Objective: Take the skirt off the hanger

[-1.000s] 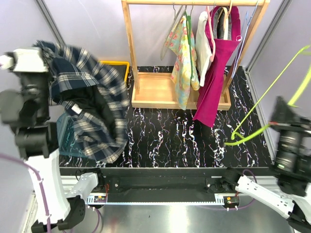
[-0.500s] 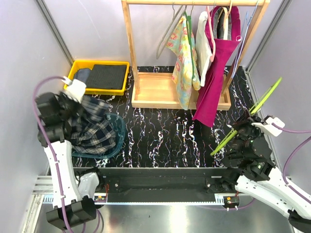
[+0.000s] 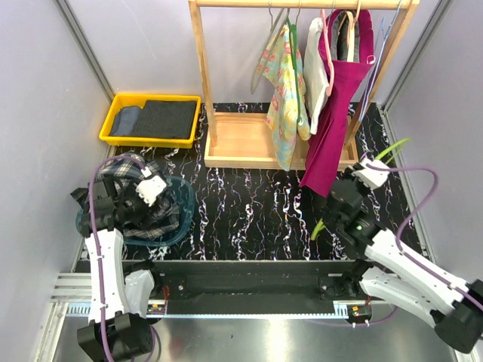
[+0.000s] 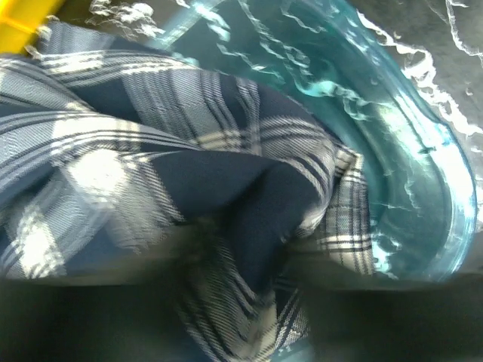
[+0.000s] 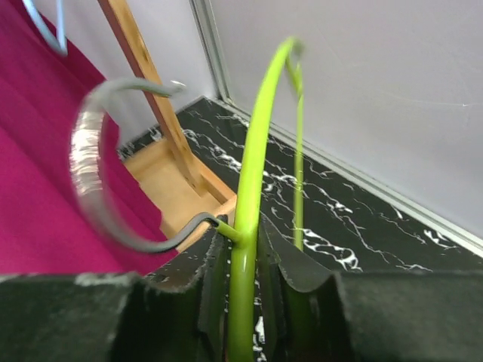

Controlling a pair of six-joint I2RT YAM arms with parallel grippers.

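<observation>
The dark blue and white plaid skirt [image 3: 124,167] lies bunched in the teal basin [image 3: 186,207] at the left. My left gripper [image 3: 139,207] is low over it. In the left wrist view the skirt [image 4: 189,151] covers the left and middle of the frame. My left gripper [image 4: 249,302] is a dark blur with its fingers apart and loose cloth between them. The bare green hanger [image 3: 390,146] stands in my right gripper [image 3: 332,204], just right of the magenta dress. In the right wrist view the hanger's rod [image 5: 260,136] runs between the fingers of my right gripper [image 5: 245,256], a thin gap showing beside it.
A yellow tray [image 3: 117,113] of dark folded clothes sits at the back left. The wooden rack [image 3: 200,68] carries a floral garment [image 3: 283,83] and the magenta dress [image 3: 336,113]. The dress [image 5: 38,151] and a rack post [image 5: 143,68] are close to my right gripper.
My left arm came down from high up and brought the skirt into the basin, then its jaws parted. My right arm swung the hanger in from the far right toward the dress, its jaws loosening.
</observation>
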